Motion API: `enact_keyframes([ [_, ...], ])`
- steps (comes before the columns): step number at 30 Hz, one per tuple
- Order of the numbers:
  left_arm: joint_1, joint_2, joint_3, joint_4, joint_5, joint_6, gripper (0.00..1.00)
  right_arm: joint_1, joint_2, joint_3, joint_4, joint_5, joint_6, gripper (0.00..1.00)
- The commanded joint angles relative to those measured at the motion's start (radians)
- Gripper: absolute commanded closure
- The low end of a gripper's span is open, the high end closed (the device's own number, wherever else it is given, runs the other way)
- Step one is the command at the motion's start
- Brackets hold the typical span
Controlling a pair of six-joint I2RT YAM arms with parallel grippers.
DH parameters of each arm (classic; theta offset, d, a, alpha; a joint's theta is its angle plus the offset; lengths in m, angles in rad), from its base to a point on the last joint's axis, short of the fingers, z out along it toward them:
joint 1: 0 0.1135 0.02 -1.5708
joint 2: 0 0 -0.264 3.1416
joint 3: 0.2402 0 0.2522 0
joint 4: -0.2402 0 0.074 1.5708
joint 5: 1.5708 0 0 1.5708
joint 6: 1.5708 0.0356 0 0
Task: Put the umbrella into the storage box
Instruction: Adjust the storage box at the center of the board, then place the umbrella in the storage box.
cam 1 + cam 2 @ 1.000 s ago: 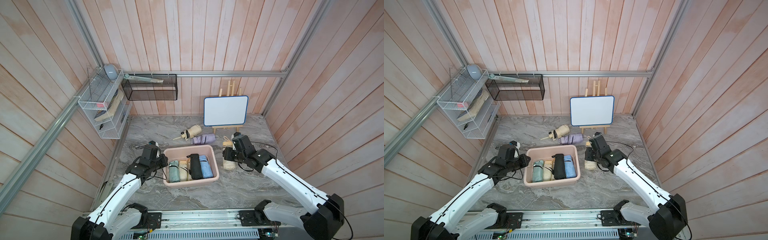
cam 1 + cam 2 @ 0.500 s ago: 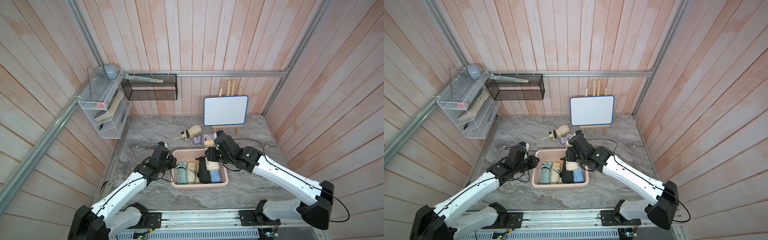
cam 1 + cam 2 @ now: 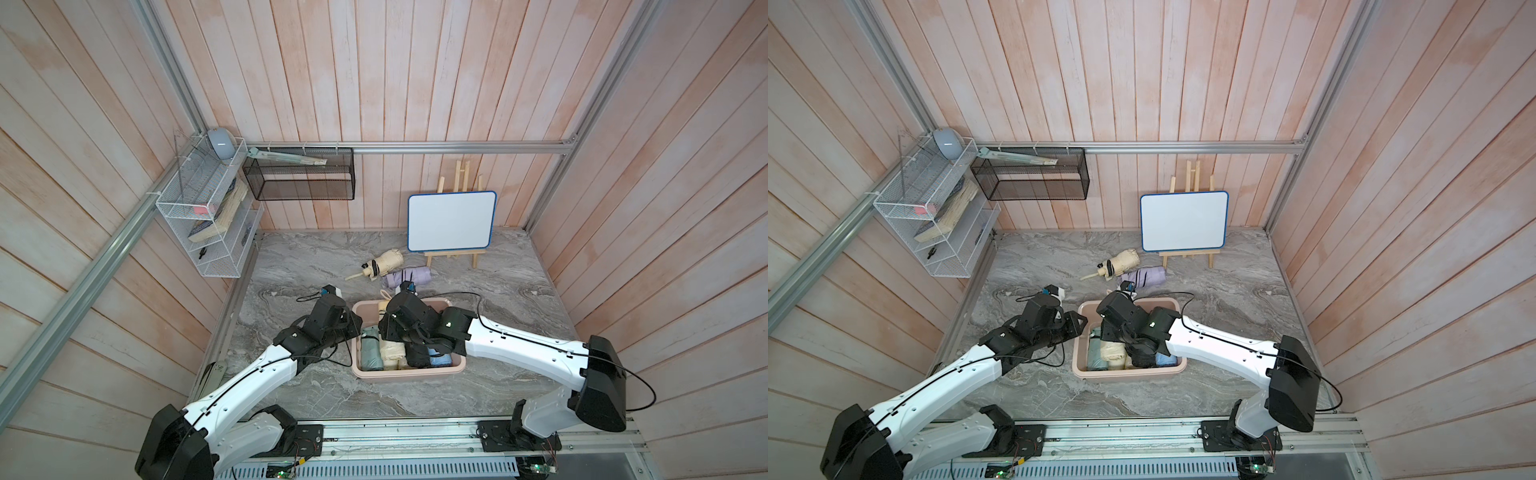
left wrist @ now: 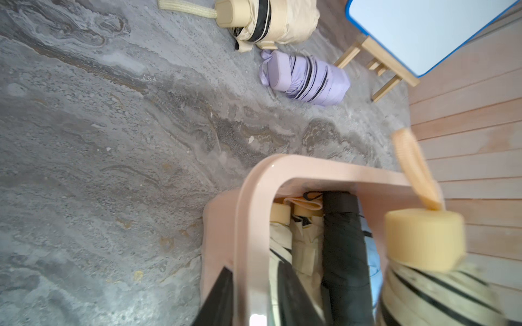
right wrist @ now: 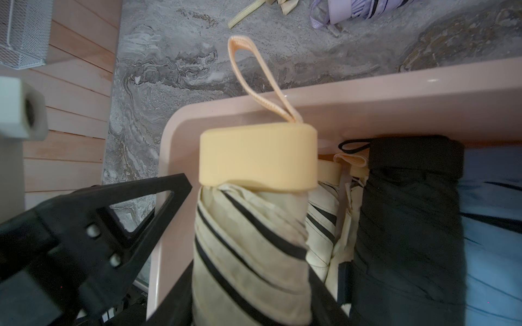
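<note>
so this looks like the drop-off step to me: the right gripper (image 5: 251, 288) is clamped round the body of the striped umbrella (image 5: 248, 240), cream with black lines and a yellow cap. It hangs just over the storage box (image 3: 409, 375), above the box's 9 o'clock half, cap pointing to 12 o'clock, wrist loop out over the far rim. By the look of it, it hasn't touched down yet. The left gripper (image 4: 252, 285) sits at the box's 9 to 10 o'clock rim, one finger outside the wall and one inside, but I can't tell if it's pinching the rim or slack around it. The box is pretty packed: green umbrella (image 3: 371, 353) against the 9 o'clock wall, black umbrella (image 5: 406, 225) and blue umbrella (image 5: 494, 225) toward 3 o'clock, pale folded umbrellas (image 5: 324, 223) in between. Next move imo is lowering it flat onto that pile and only then letting go, with the loop inside the rim. The beige umbrella (image 3: 384, 264) and lilac umbrella (image 3: 407, 277) lie on the table at the box's 12 o'clock, not packed yet
</note>
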Motion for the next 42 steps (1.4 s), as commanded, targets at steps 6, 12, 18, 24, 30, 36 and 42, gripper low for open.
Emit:
enact_keyframes([
  [6, 0.019, -0.12, 0.05, -0.01, -0.134, 0.036, 0.31, 0.009, 0.047, -0.025, 0.039, 0.051, 0.037, 0.59],
  [12, 0.077, -0.171, 0.047, -0.065, -0.151, 0.019, 0.28, 0.0, 0.087, -0.048, 0.041, 0.043, 0.029, 0.58],
  [18, 0.122, -0.195, 0.044, -0.103, -0.165, 0.021, 0.28, -0.017, 0.137, -0.057, 0.074, 0.042, 0.019, 0.56],
  [24, 0.146, -0.201, 0.045, -0.114, -0.169, 0.03, 0.29, -0.034, 0.193, -0.057, 0.075, 0.033, 0.023, 0.44],
  [30, 0.159, -0.193, 0.04, -0.103, -0.167, 0.037, 0.28, -0.035, 0.217, -0.05, 0.054, 0.037, 0.026, 0.27],
  [36, 0.172, -0.154, 0.056, -0.082, -0.168, 0.073, 0.28, -0.023, 0.179, -0.048, 0.048, 0.069, -0.023, 0.16],
  [42, 0.203, -0.063, 0.11, -0.008, -0.151, 0.213, 0.28, -0.01, 0.035, -0.074, 0.066, 0.149, -0.079, 0.15],
])
